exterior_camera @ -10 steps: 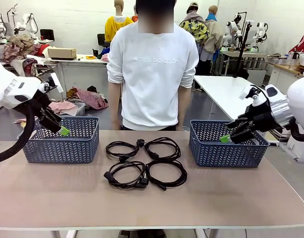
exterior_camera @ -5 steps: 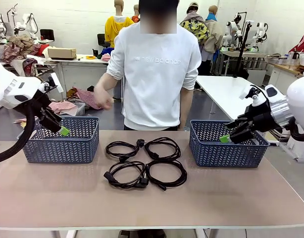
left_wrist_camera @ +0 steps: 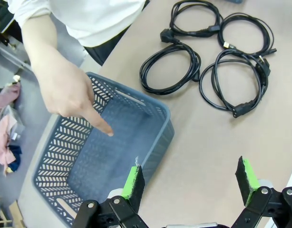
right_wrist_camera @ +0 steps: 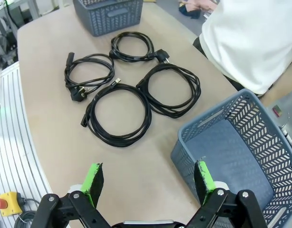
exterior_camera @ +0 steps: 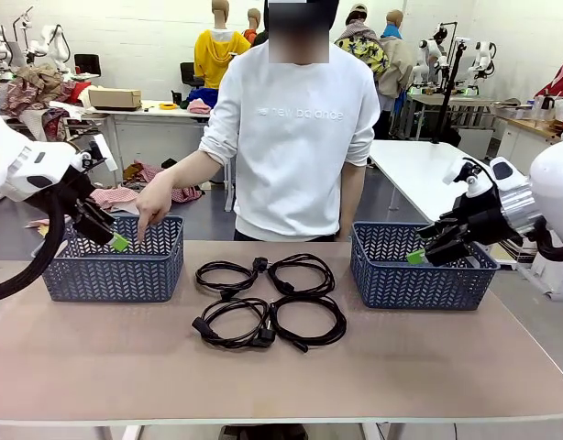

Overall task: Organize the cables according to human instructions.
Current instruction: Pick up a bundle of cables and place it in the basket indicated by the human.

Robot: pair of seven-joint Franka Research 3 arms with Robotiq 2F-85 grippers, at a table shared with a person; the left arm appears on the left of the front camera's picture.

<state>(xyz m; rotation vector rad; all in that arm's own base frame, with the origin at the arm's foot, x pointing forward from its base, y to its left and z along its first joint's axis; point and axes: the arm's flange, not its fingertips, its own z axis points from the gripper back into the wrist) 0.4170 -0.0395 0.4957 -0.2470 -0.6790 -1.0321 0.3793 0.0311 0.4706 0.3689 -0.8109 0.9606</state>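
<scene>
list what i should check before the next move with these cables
1. Left tool open, holding nothing: ok.
2. Right tool open, holding nothing: ok.
3. Four coiled thin black cables lie on the tan table, none covered: ok.
4. Target shown, person's hand points into the blue plastic basket on the robot's left: ok.
5. That basket free of the hand: not ok.
6. Which cable goes first: cannot tell.
</scene>
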